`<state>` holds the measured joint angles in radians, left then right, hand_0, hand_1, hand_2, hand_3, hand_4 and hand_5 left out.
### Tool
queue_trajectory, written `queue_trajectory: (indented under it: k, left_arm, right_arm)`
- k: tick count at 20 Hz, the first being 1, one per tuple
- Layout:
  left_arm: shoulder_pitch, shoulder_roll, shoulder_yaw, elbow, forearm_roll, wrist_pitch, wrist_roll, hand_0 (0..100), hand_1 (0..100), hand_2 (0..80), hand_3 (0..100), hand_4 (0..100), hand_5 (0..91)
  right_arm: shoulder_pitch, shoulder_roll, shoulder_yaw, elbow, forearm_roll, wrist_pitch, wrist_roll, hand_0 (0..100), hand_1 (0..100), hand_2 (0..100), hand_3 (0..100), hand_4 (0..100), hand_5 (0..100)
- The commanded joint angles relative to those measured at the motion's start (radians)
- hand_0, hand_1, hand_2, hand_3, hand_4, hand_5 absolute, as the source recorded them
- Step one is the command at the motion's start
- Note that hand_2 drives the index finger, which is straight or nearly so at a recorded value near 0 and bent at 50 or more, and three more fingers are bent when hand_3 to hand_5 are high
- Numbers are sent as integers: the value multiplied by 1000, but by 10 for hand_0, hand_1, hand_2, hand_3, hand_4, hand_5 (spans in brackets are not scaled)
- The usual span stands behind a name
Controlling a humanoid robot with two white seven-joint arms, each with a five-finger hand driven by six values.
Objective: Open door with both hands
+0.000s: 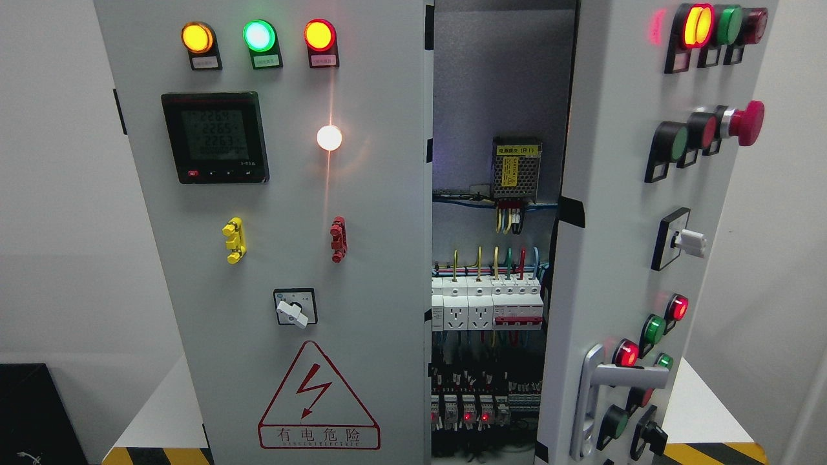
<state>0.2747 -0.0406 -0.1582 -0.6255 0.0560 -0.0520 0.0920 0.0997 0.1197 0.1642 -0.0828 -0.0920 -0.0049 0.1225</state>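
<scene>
A tall light-grey metal electrical cabinet [362, 258] fills most of the view, standing on a white platform [161, 413] edged near the bottom with yellow-and-black hazard striping [155, 456]. Its left grey door panel [284, 194] is closed and faces the camera. The right grey door [620, 258] is swung open, its front turned away to the right, so the task's door stands ajar with a dark gap between the two panels.

Through that gap the cabinet interior [497, 97] shows a grey back plate, a perforated metal power supply box with a yellow label [515, 169], a row of white circuit breakers and sockets [486, 303] with coloured wires rising from them, and lower relays with small red lights [465, 413].

On the left panel sit a black digital meter with a greenish display [215, 137], a red-outlined triangular lightning warning sign [318, 400], three round indicator lamps in amber, green and red [258, 36], a white rotary selector switch on a black plate [294, 307], a yellow clip [234, 240], a red clip [338, 239] and a bright white glare spot [329, 137].

The open door carries a silver lever handle [614, 381] near its lower edge, a red mushroom stop button [746, 123], and rows of red and green pushbuttons [659, 323].

A black box [32, 413] sits at the lower left. Neither robot hand appears in the view, so I cannot tell how the fingers stand.
</scene>
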Motion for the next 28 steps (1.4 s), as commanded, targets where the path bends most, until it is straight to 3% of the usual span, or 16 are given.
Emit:
queue_trajectory:
  k: [1,4,6,11,18,21,25,28]
  left_arm:
    - [52,70,-93,-583,2,6,-2,0,0,0,0,0,0]
    - [52,131,-151,-704,2,6,-2,0,0,0,0,0,0]
    - [41,221,-237,-784,11,6,-2,0,0,0,0,0,0]
    - [26,416,-357,-1011,108,6,0,0,0,0,0,0,0]
    - [21,493,-362,-1281,122,8,-2,0,0,0,0,0,0]
    - [-9,495,-362,-1355,210,6,-2,0,0,0,0,0,0]
    - [-93,489,-362,-1398,405,4,0,0,0,0,0,0,0]
    - [-184,487,-362,-1399,470,6,0,0,0,0,0,0,0]
  right_arm:
    - [0,0,0,0,0,0,0,191,0,0,0,0,0]
    - [0,0,0,0,0,0,0,191,0,0,0,0,0]
    - [0,0,0,0,0,0,0,191,0,0,0,0,0]
    - [0,0,0,0,0,0,0,191,0,0,0,0,0]
    - [0,0,0,0,0,0,0,191,0,0,0,0,0]
    - [0,0,0,0,0,0,0,191,0,0,0,0,0]
    - [0,0,0,0,0,0,0,191,0,0,0,0,0]
    - [0,0,0,0,0,0,0,191,0,0,0,0,0]
